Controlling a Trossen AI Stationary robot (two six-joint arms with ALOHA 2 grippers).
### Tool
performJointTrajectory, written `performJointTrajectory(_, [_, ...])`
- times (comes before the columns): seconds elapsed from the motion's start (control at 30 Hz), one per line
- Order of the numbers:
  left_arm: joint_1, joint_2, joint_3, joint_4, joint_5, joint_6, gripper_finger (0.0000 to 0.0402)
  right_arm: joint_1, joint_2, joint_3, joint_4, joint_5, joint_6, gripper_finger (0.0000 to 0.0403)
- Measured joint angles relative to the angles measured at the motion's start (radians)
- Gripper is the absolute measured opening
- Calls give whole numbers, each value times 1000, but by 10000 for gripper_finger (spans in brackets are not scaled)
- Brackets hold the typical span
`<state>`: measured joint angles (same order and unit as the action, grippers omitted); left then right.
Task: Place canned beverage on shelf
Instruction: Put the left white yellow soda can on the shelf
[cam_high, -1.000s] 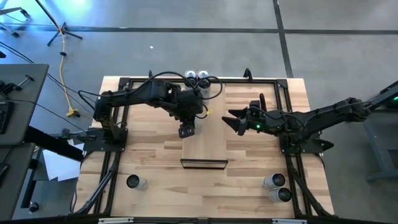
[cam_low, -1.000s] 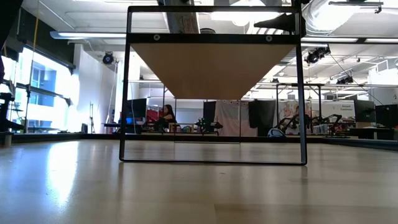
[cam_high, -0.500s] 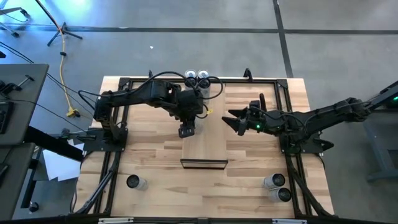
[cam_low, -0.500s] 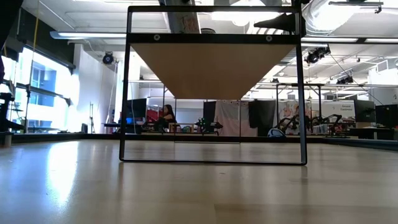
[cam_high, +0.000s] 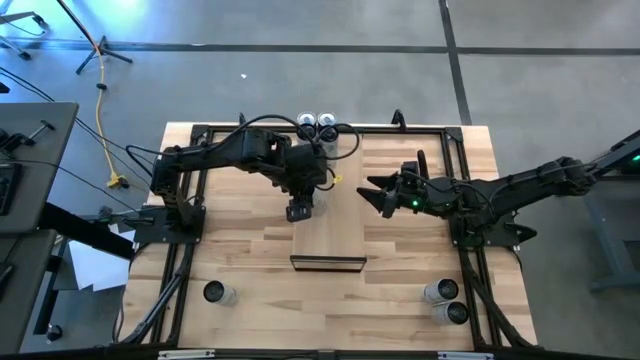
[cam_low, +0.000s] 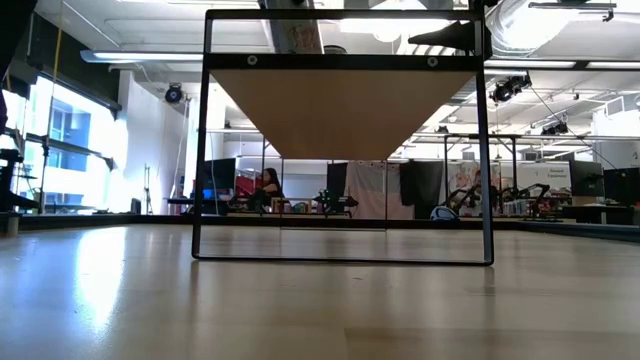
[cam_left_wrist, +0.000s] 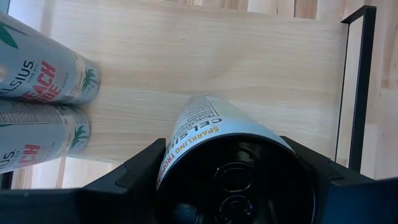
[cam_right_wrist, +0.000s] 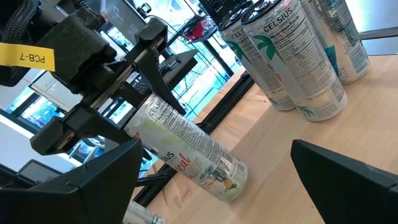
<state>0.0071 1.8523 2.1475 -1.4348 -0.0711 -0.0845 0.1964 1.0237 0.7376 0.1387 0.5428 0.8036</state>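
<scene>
My left gripper (cam_high: 300, 208) is over the far half of the shelf (cam_high: 335, 235), a long board of light wood on a black frame, and is shut on a slim white can (cam_right_wrist: 186, 149). The can slants down toward the board. Several similar cans (cam_right_wrist: 292, 56) stand upright at the shelf's far end, and the high view shows two of their tops (cam_high: 317, 123). My right gripper (cam_high: 372, 195) waits open and level just off the shelf's right side, holding nothing. The low view shows the shelf's underside (cam_low: 340, 110) and a strip of the can (cam_low: 297, 35) above it. My left gripper pinches the can's top end (cam_left_wrist: 186, 134) between its two fingers (cam_left_wrist: 140, 177), one on each side of the wall just below the rim. The fingers come from above, slanting down, and lie along the can. The can is tilted, its bottom end (cam_right_wrist: 231, 180) at the board; whether it touches I cannot tell.
One can (cam_high: 213, 292) stands near the table's front left corner and two more (cam_high: 445, 300) near the front right. Black frame rails (cam_high: 185, 270) run along both table sides. The shelf's near half (cam_high: 330, 245) is bare board.
</scene>
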Motion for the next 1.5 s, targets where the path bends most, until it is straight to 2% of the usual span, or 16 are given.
performJointTrajectory(0.4, [0,0,0,-1,-20,24,235,0,0,0,0,0,0,397])
performJointTrajectory(0.57, [-1,0,0,-5,-36,214,235,0,0,0,0,0,0,397])
performJointTrajectory(0.77, [-25,0,0,-2,-163,511,235,0,0,0,0,1,0,397])
performJointTrajectory(0.93, [-29,0,0,-1,-228,558,235,0,0,0,0,1,0,397])
performJointTrajectory(1.17, [-13,0,0,-32,-219,560,235,0,0,0,0,1,0,397])
performJointTrajectory(1.33, [3,2,0,-56,-103,568,235,0,0,0,0,1,0,397])
performJointTrajectory(1.5, [44,7,25,-96,-73,613,235,0,0,0,0,6,0,397])
